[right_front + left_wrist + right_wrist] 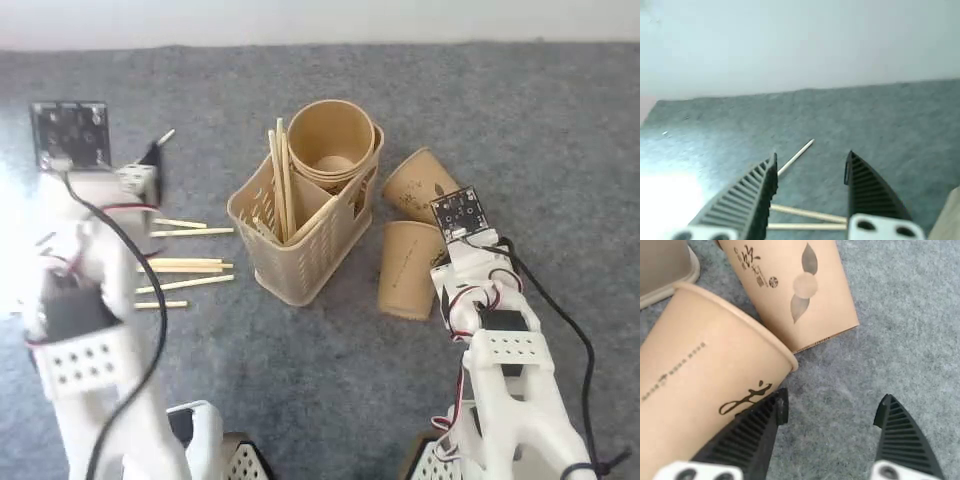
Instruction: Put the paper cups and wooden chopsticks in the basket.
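The left gripper (810, 162) is released, its ribbed black fingers (760, 187) spread above grey carpet (520, 110). One thin wooden chopstick (796, 157) lies slantwise just beyond the gap between them, and two crosswise chopsticks (807, 215) lie nearer its base. Loose chopsticks (185, 265) are strewn flat between this arm and the basket (262, 262). The basket is beige slotted plastic, rectangular, with a divider. Upright chopsticks (280, 180) stand in one compartment and nested cups (330, 135) in the other. Right of it two tan paper cups lie on their sides, close together: the back cup (420, 182) and the front cup (407, 270). The right gripper (832, 407) is also released, over bare carpet. The front cup's smooth wall lies just beside one finger, outside the gap.
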{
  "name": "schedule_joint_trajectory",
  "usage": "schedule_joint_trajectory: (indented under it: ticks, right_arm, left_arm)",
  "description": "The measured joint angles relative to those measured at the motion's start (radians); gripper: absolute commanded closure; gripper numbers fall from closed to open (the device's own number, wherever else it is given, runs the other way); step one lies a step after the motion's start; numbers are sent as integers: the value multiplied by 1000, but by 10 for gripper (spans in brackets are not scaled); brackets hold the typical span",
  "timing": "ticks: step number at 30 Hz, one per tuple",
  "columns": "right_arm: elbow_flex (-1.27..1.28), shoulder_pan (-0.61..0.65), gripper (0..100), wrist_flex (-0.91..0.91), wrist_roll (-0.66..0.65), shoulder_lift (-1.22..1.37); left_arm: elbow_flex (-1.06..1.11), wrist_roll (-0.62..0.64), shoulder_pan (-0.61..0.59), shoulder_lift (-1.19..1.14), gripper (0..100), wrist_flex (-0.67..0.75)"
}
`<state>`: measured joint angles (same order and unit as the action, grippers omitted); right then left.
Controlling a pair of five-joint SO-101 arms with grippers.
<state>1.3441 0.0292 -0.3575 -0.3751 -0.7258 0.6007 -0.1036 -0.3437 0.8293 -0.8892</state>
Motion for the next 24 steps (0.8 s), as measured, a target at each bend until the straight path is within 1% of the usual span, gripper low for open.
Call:
schedule_joint_trajectory:
  ticks: [3, 6, 7, 9, 11, 15, 24]
  right_arm:
    - [0, 0, 707, 0, 0, 0]
    - [3, 0, 707, 0, 0, 0]
    - [5, 0, 707, 0, 0, 0]
    - [14, 2, 707, 2, 0, 0]
    - [15, 3, 707, 2, 0, 2]
    - [15, 5, 707, 2, 0, 2]
    - [15, 5, 707, 6, 0, 2]
  left_arm:
    - [-78, -189, -69, -101, 793, -84]
    - [-164, -382, -89, -212, 793, -164]
    - [-193, -434, -91, -252, 793, -181]
    - [-261, -497, -94, -341, 793, -206]
    - [-338, -531, -95, -439, 793, -227]
    - [-537, -546, -95, -677, 793, -284]
    - [-1157, -546, -126, -1301, 793, -433]
